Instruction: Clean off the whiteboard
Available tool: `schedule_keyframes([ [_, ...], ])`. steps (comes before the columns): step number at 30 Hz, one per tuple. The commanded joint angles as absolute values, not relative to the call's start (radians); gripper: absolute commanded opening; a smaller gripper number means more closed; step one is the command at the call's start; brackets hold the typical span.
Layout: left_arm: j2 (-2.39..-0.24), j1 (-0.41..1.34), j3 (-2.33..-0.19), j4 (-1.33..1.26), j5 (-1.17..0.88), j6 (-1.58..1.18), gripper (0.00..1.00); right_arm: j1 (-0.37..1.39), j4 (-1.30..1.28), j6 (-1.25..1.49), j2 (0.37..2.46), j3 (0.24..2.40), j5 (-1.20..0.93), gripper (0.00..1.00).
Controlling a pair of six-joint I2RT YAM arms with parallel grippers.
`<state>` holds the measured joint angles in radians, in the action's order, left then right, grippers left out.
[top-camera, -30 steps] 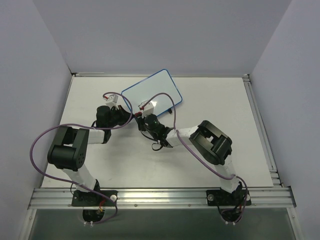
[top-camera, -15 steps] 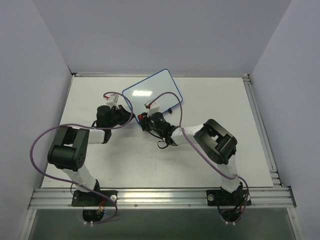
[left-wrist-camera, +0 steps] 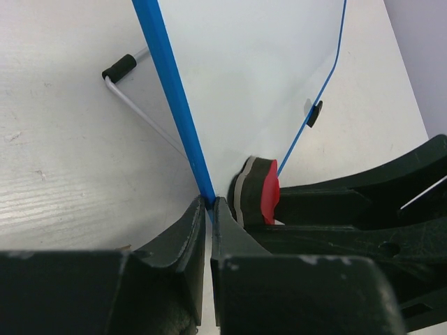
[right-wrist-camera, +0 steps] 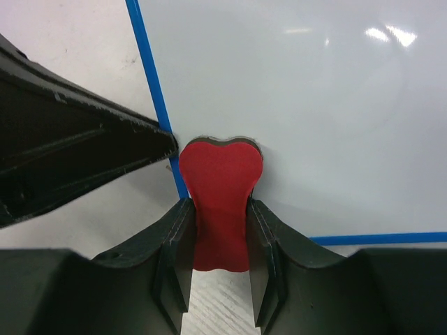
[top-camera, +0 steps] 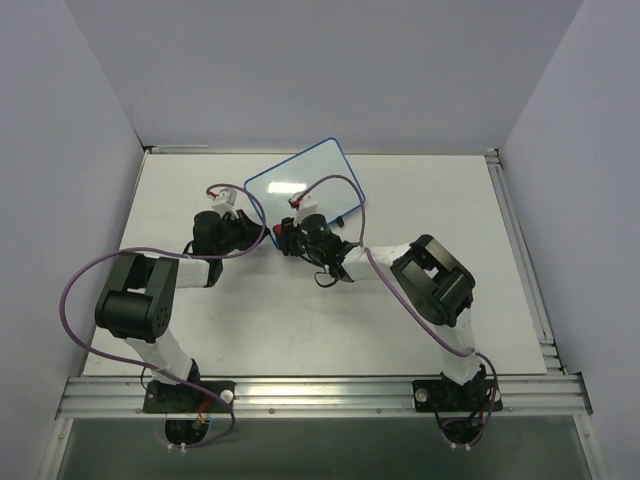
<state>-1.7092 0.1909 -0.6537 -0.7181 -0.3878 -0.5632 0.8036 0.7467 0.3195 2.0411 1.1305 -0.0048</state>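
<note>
- The table (left-wrist-camera: 56, 160) to the left of the left gripper is matt white with a faint wood grain.
- A thin silver wire leg (left-wrist-camera: 143, 115) runs out from under the board, up and to the left of the left fingertips. It bends once at a ribbed black rubber foot (left-wrist-camera: 119, 68) and runs back under the board.
- The left gripper (left-wrist-camera: 209, 209) has dark, smooth, curved plastic fingers. They are clenched on the whiteboard's (left-wrist-camera: 244, 84) thin blue rim, which stands between the two tips.
- The whiteboard is a flat, glossy white sheet with rounded corners. It stretches away ahead of both grippers, and in the top view it lies at the far middle of the table. A second small black foot (left-wrist-camera: 316, 113) shows at its far blue edge.
- The eraser (right-wrist-camera: 220, 202) is just to the right of the left fingertips. It has a smooth red face with a waisted, lobed outline, and the left wrist view shows grey and dark layers behind the red.
- The right gripper (right-wrist-camera: 220, 209) is clamped on the eraser's narrow waist. The rounded head pokes past the fingertips at the board's near corner, just inside the blue rim.
</note>
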Motion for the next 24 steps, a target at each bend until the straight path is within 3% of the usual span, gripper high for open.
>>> schedule_keyframes([
  [1, -1.701, 0.206, -0.673, -0.713, -0.425, -0.534, 0.02, 0.769, 0.716, 0.321, 2.072, 1.238, 0.02, 0.07],
  [13, -1.698, 0.209, -0.673, -0.709, -0.425, -0.532, 0.02, 0.712, 0.637, 0.298, 2.125, 1.381, 0.103, 0.07],
  [24, -1.701, 0.209, -0.675, -0.709, -0.423, -0.531, 0.02, 0.543, 0.612, 0.293, 2.12, 1.324, 0.17, 0.08],
])
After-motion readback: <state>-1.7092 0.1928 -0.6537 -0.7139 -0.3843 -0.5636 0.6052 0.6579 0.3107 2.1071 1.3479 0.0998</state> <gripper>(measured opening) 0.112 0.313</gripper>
